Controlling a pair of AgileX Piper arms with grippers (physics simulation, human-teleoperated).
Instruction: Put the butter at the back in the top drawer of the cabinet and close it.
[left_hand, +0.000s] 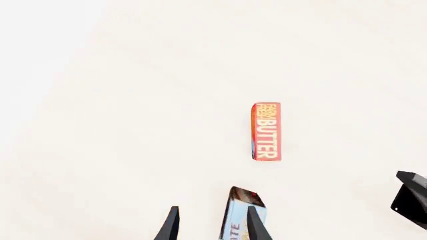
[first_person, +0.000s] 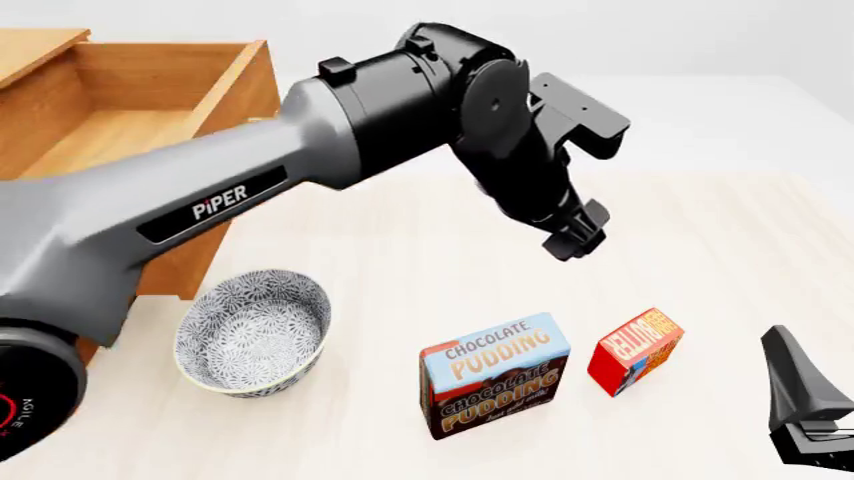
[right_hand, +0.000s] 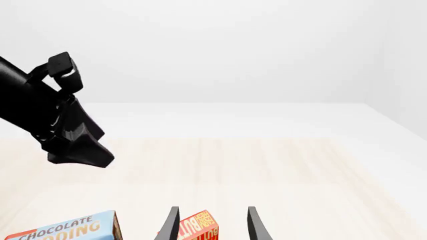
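In the front view the large left arm is covering much of the table, and the left gripper (first_person: 577, 235) is hanging above the table with its tips hard to separate. In the left wrist view its two fingers (left_hand: 172, 225) are standing apart with nothing between them, so this claw is released. The right gripper (right_hand: 210, 225) is showing only at the picture's corner in the front view; its wrist view is showing the two fingers apart, grasping nothing.

The cabinet (first_person: 27, 50) is cut off at the frame edge, and only its top drawer (first_person: 200, 130), pulled out and showing a bare wooden inside, is visible.

The butter (first_person: 637, 350) is lying on the table just beside the Chocolate Pudding box (first_person: 494, 375), not touching it. It is a small red box with orange-yellow lettering. A patterned bowl (first_person: 254, 335) is standing near the drawer.
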